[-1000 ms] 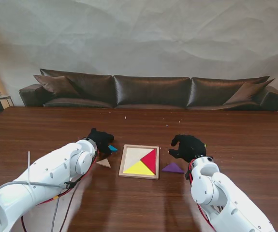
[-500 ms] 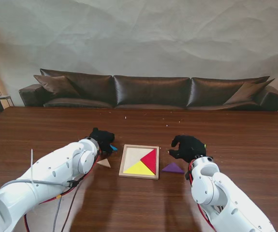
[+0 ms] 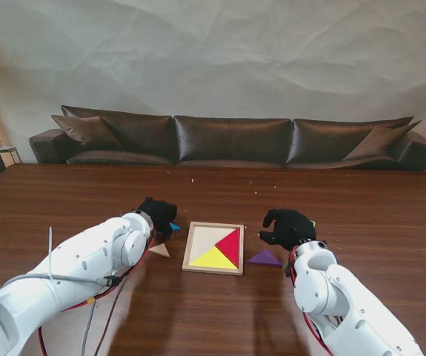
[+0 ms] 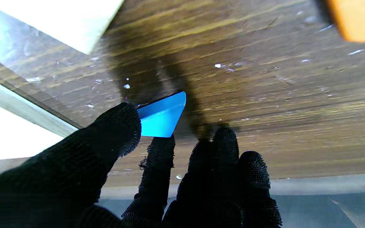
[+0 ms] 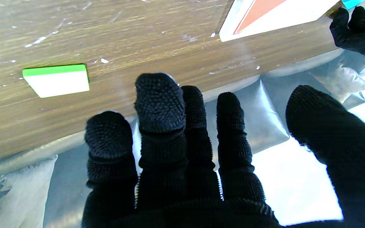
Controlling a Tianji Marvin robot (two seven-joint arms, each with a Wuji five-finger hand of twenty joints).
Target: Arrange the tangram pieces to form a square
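left of the wooden frame (image 3: 202, 236): left hand (image 3: 158, 211), displaced slightly toward the frame's left edge compared with one second ago. thumb and forefinger still closing around the blue piece (image 4: 162, 115). in the left wrist view, piece still at the table surface, with its shadow on the wood behind it. in the stand view, only a blue corner visible (image 3: 174, 226) between the hand and the frame. judged: pick under way, transfer toward the frame not yet begun.

also left of the frame, nearer to me than the hand: beige triangle (image 3: 158, 250), flat on the table, not touched and not shifted.

inside the frame: yellow triangle (image 3: 213, 258) along the near edge, red triangle (image 3: 230, 245) along the right edge, both seated, both unchanged. remaining left and far portion bare; room there for the blue piece. exact slot not determinable from these views.

right of the frame: purple triangle (image 3: 264, 257), flat on the table just beside the frame's near right corner, unchanged.

farther right of the frame: right hand (image 3: 288, 226), position almost unchanged over the last second. fingers apart, thumb held wide, nothing gripped. green piece (image 5: 55, 80) flat on the table ahead of the fingertips, not touched.

meaning for the task: two pieces placed, one being picked up, at least three on the table; square far from complete.
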